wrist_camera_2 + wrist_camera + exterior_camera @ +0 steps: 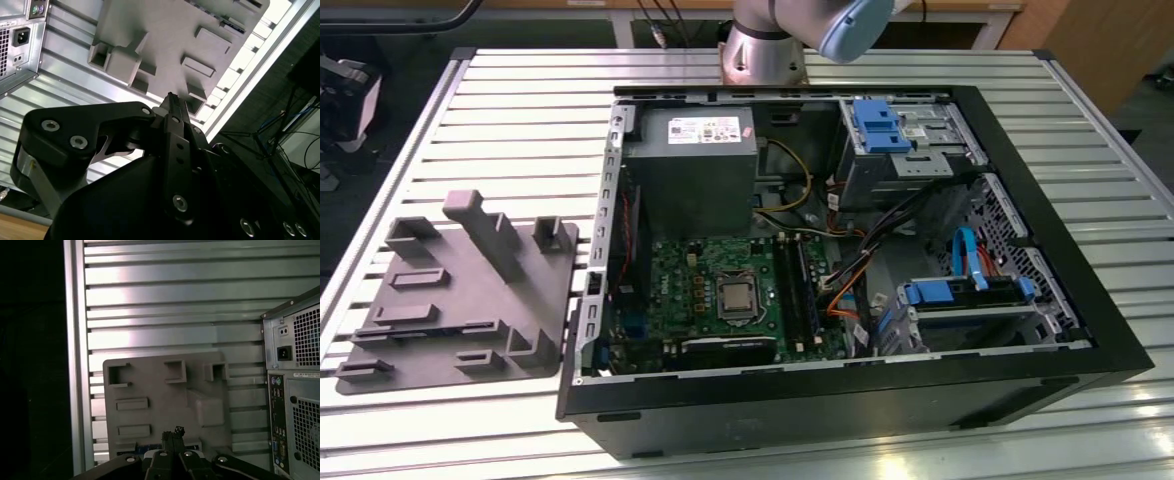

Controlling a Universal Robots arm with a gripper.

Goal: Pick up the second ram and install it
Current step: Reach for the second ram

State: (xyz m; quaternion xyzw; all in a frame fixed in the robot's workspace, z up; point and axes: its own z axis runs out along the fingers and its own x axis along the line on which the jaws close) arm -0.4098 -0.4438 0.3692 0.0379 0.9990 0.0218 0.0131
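Exterior view: open black metal computer tower case [854, 385] lying on its side on a slatted aluminium table [520, 120], with a green motherboard [700, 285] and its long black memory slots [797, 290] exposed inside. Just beside the case at its 9 o'clock, a pale grey moulded plastic tray [460, 290] with upright posts. At 12 o'clock of the case, the silver base of the robot arm [761, 50].

First wrist view: black gripper [172, 431] hanging over the tray, fingertips pressed together with nothing between them. Near those tips, the second ram [146, 446], a thin dark stick with a bluish tinge, lying flat in a shallow slot of the tray, untouched. Seen from the exterior view, that slot in the tray's 6 o'clock half.

Second wrist view: same closed fingers above the tray, rear panel of the case alongside.
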